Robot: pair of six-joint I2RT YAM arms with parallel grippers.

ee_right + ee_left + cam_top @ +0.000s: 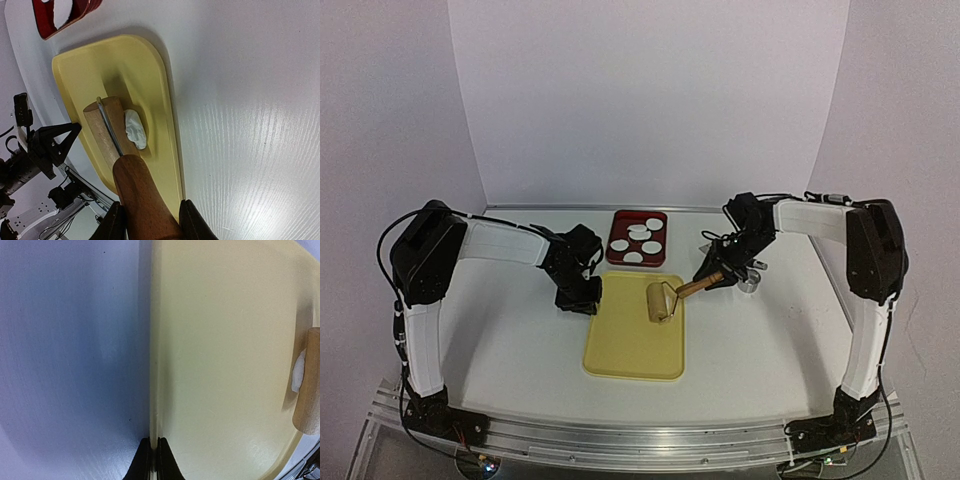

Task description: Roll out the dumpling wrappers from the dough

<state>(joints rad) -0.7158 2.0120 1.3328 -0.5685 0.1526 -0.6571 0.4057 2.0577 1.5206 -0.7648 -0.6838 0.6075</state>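
Note:
The yellow board [632,340] lies in the middle of the table. A small white lump of dough [135,129] sits on it, pressed against the wooden roller [102,131]. My right gripper [151,212] is shut on the roller's brown handle [142,190], and in the top view it [713,277] stands at the board's right. My left gripper [154,460] is shut on the board's left rim [156,390], seen from above [578,298]. Several round white dumpling wrappers [638,240] lie in the red tray [617,225] behind the board.
A small metal ring cutter [750,284] stands on the table just right of my right gripper. White walls close in the back and both sides. The roller's end [309,385] and dough [298,372] show at the right edge of the left wrist view.

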